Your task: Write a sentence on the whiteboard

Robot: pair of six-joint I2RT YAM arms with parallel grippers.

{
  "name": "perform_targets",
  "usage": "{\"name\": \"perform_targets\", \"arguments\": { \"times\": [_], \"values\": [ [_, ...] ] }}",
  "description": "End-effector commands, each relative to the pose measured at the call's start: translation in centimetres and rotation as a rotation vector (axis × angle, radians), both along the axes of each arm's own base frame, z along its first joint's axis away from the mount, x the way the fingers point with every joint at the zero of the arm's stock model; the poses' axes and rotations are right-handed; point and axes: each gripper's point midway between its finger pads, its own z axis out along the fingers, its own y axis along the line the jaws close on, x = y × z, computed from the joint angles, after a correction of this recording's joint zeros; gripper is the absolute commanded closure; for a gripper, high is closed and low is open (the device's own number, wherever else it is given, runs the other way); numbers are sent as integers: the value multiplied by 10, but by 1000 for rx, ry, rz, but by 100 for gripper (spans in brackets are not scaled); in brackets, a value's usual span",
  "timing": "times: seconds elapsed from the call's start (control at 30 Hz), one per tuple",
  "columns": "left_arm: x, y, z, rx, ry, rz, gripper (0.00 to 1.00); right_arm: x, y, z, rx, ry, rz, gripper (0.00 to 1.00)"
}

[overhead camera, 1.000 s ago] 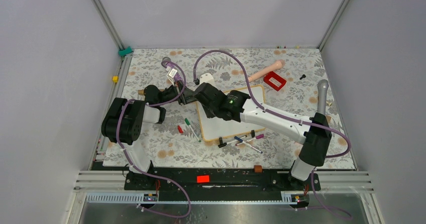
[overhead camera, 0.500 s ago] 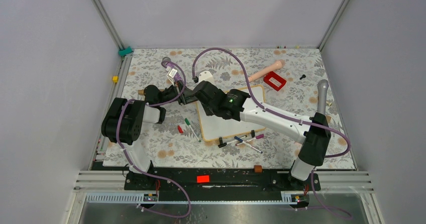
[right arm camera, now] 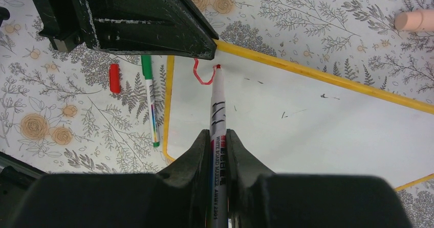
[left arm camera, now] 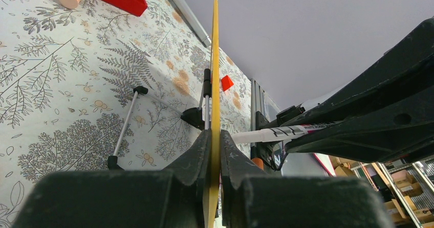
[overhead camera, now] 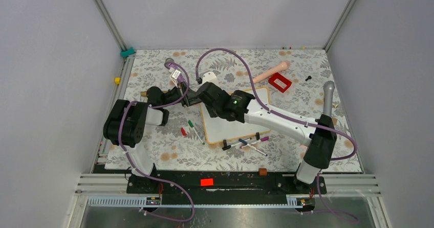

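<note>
Clamped on a white marker pen (right arm camera: 218, 105), the right gripper (right arm camera: 219, 136) has edged left, its red curve (right arm camera: 203, 82) barely starting the writing. The left gripper (left arm camera: 215, 141) pinches the edge of the wood-framed white whiteboard (right arm camera: 307, 120).

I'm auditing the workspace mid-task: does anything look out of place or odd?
Minor only: a small red marker cap lies loose on the floral mat, left of the wood-framed whiteboard, whose white surface carries faint dark stray specks.

The surface (right arm camera: 317, 13) is white, printed with grey ferns and orange blossoms. The white whiteboard (right arm camera: 307, 131) has a yellow frame and bears a red stroke (right arm camera: 202, 75) at upper centre of the right wrist view, by a white, red-tipped marker (right arm camera: 218, 110). At left lie a green-ended pen (right arm camera: 150, 100) and a red cap (right arm camera: 114, 78).
</note>
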Motion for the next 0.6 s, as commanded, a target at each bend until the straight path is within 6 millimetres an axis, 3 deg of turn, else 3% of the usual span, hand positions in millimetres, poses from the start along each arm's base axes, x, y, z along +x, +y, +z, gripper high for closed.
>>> {"name": "perform_targets", "arguments": {
  "times": [0.0, 0.57],
  "values": [
    [-11, -1, 10, 6, -80, -51, 99, 2, -1, 2, 5, -6, -15, 100],
    [-11, -1, 10, 6, -82, -50, 99, -13, 0, -14, 27, 77, 6, 100]
  ]
}}
